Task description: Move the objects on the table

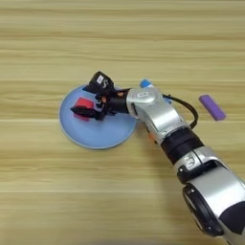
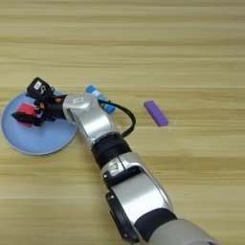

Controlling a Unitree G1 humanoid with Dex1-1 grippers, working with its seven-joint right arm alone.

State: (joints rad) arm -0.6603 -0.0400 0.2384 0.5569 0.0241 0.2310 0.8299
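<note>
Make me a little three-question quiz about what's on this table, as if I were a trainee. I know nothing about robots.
1. True or false: the red cube lies over the plate.
2. Which thing lies farthest to the robot's right? A) cube B) blue tube C) purple block
3. Fill in: the arm partly hides the ____.

Key:
1. True. The cube is over the plate, at the claw.
2. C. The block lies alone on the table, right of the arm.
3. Tube. Its blue ends with a white band between them show beside the arm.
</note>
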